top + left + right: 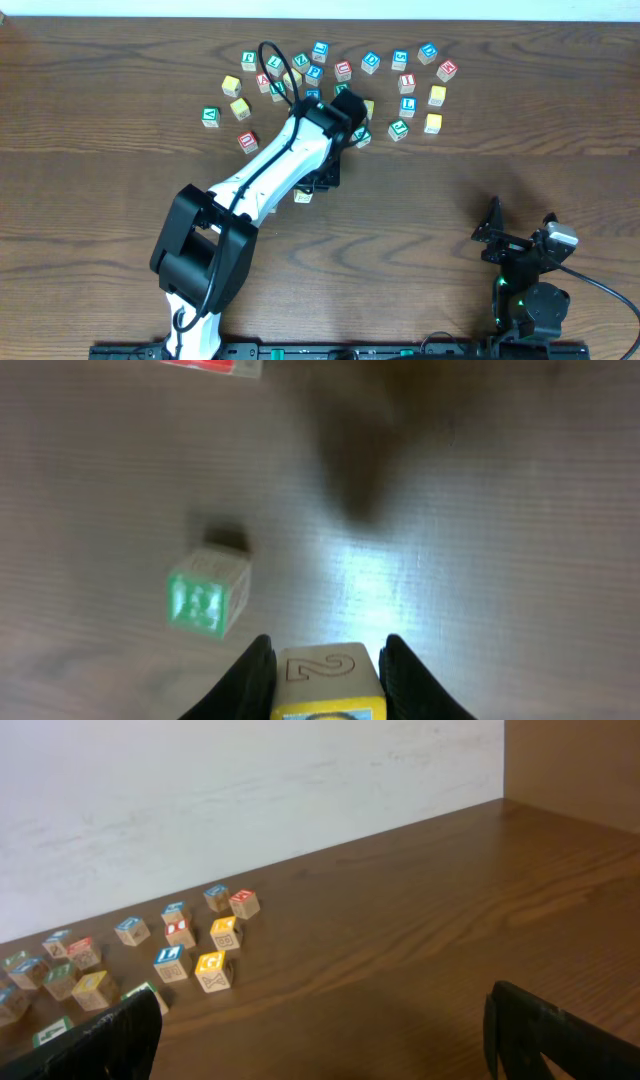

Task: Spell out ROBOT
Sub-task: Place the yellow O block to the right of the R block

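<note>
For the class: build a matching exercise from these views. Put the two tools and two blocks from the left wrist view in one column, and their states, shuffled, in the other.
Column one
1. left tool
2. right tool
3. green block
4. yellow block

Column two
A. lies free on the table
B. open, empty
C. gripped from both sides
D. shut, carrying something

Pairs: 1-D, 2-B, 3-A, 4-C

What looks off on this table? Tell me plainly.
Nothing is damaged or spilled. The letter blocks lie scattered at mixed angles and spell nothing yet. The left hand is shut on a yellow-faced block.
</note>
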Robot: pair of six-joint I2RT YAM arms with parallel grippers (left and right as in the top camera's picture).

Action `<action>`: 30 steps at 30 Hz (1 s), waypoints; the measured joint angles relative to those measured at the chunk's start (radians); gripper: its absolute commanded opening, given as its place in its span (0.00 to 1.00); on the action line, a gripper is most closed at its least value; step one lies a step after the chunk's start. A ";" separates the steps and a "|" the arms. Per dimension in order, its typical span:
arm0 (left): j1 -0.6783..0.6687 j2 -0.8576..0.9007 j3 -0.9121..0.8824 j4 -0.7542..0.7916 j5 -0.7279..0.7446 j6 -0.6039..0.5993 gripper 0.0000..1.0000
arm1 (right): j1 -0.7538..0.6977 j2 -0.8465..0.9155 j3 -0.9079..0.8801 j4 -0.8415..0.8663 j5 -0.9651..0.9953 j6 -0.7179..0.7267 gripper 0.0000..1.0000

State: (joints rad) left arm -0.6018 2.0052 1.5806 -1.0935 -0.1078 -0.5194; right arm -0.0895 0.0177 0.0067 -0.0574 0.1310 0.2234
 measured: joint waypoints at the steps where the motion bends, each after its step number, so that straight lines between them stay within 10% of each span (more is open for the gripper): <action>1: 0.005 0.000 -0.039 0.045 0.000 0.000 0.13 | 0.000 0.000 0.000 0.000 0.000 0.000 0.99; 30: 0.034 0.003 -0.212 0.159 0.004 0.020 0.40 | 0.000 0.000 0.000 0.000 0.000 0.000 0.99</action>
State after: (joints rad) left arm -0.5682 2.0087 1.3689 -0.9340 -0.1040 -0.4995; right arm -0.0895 0.0177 0.0067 -0.0574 0.1310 0.2234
